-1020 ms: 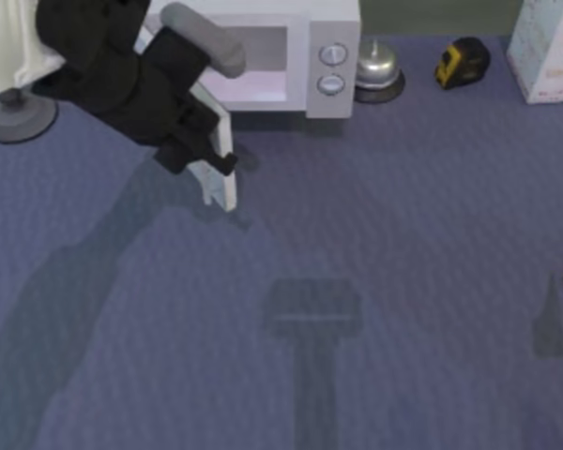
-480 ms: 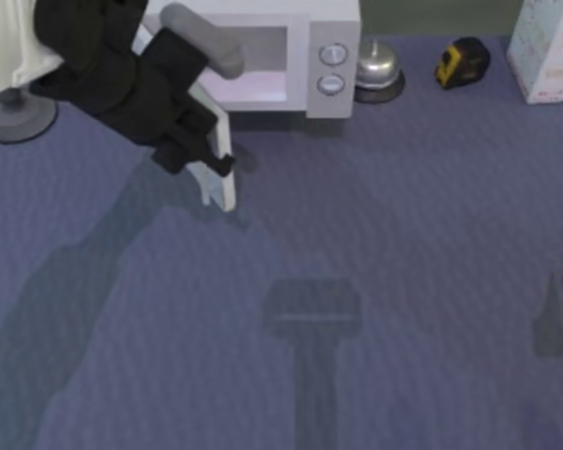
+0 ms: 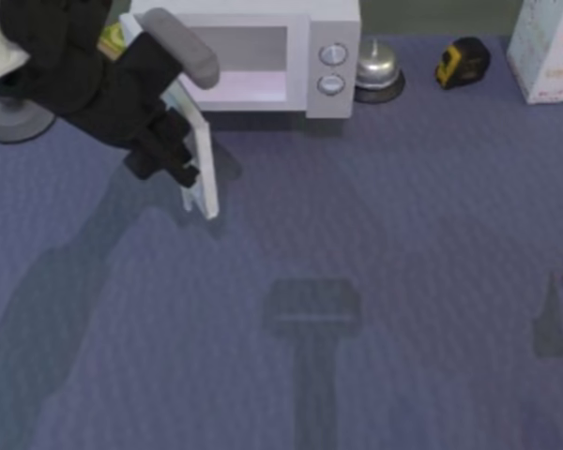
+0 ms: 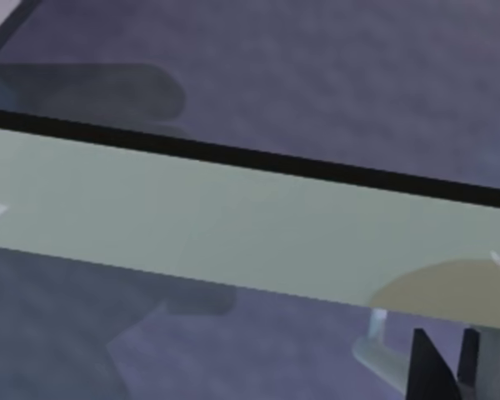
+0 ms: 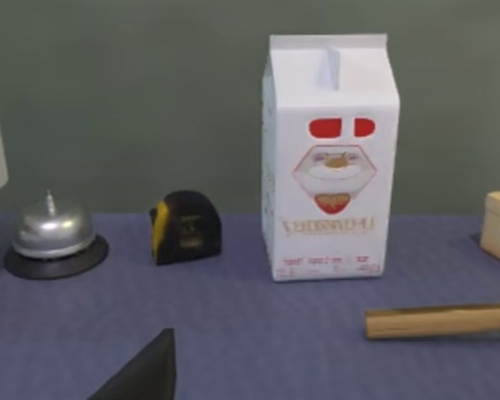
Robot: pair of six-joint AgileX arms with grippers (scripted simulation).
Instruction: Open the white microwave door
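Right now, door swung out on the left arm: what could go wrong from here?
The left gripper sits at the free edge of the white microwave door; its hold may slip as the arc continues. The arm is close to the grey stand at the table's left, so further swinging could knock it.

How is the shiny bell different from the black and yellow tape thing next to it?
The bell is silver and dome-shaped, with a small button on top; the tape measure is black with a yellow side and chunkier. The bell sits on a flat dark round base, while the tape measure stands on its own edge. In the top view, the bell is right beside the microwave; the tape measure is farther right. Both rest on the blue table.
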